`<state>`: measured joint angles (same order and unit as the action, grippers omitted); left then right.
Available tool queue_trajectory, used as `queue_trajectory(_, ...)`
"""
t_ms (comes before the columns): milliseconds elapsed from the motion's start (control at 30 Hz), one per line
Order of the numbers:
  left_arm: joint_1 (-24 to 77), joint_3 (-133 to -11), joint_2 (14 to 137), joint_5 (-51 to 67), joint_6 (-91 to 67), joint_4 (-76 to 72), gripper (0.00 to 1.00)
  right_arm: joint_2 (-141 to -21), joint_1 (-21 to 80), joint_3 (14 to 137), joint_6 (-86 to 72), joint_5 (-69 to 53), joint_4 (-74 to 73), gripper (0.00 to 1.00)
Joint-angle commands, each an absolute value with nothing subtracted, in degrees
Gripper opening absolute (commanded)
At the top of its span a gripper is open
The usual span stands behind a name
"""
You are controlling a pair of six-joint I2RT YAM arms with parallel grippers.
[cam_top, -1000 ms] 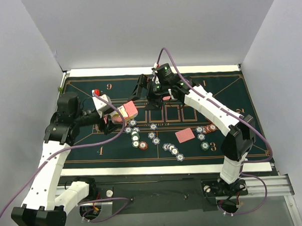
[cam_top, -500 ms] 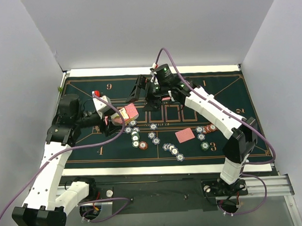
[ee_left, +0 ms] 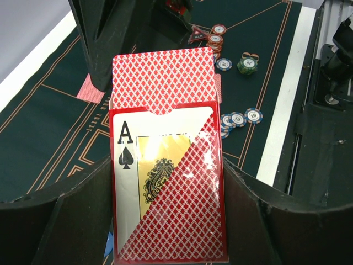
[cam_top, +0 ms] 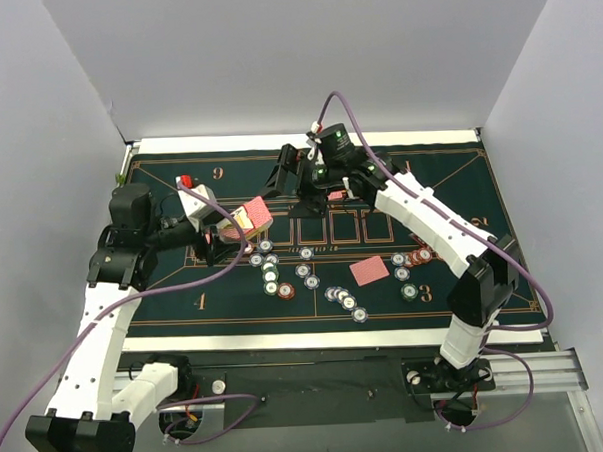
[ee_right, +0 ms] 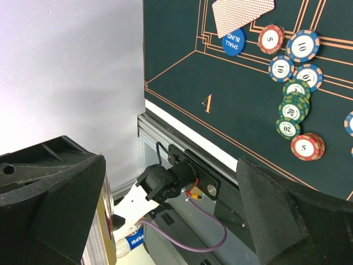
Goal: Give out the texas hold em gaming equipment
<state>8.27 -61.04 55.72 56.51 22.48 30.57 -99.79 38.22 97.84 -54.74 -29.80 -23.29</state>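
My left gripper (ee_left: 168, 179) is shut on a red card box (ee_left: 165, 193) printed with an ace of spades; red-backed playing cards (ee_left: 162, 77) stick out of its open top. From above, the box (cam_top: 254, 216) hangs over the mat's left half. My right gripper (cam_top: 287, 175) hovers open just behind it, and its dark fingers (ee_left: 105, 38) loom over the cards. The box's gold edge (ee_right: 103, 234) lies beside its left finger. Loose poker chips (cam_top: 274, 272) and a chip stack (cam_top: 419, 255) lie on the felt. One card (cam_top: 369, 271) lies face down mid-mat.
The green felt mat (cam_top: 480, 178) has white borders front and back. Grey walls close in on three sides. A blue small-blind disc (ee_right: 234, 40) sits by a card (ee_right: 242, 11). A red triangular marker (ee_left: 197, 37) leans by the chip stack. A metal rail (cam_top: 528, 361) runs along the front.
The left arm has drawn the card box slightly left and back. The right gripper has shifted a little away from the box's top and stays open.
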Motion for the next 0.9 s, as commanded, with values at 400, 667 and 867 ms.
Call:
queue_trajectory(400, 8.1, -64.2, 54.8, 59.0, 30.6, 38.7, 0.44, -94.1, 41.1, 89.8, -51.4, -33.7, -14.0, 1.0)
queue_trajectory(667, 8.5, -63.8, 56.4, 56.5, 36.2, 44.7, 0.44, -90.7, 37.2, 84.5, -51.5, -35.6, -11.9, 1.0)
queue_trajectory(867, 10.9, -64.2, 57.3, 54.3, 35.3, 44.3, 0.45, -88.8, 33.6, 81.2, -50.5, -37.0, -11.8, 1.0)
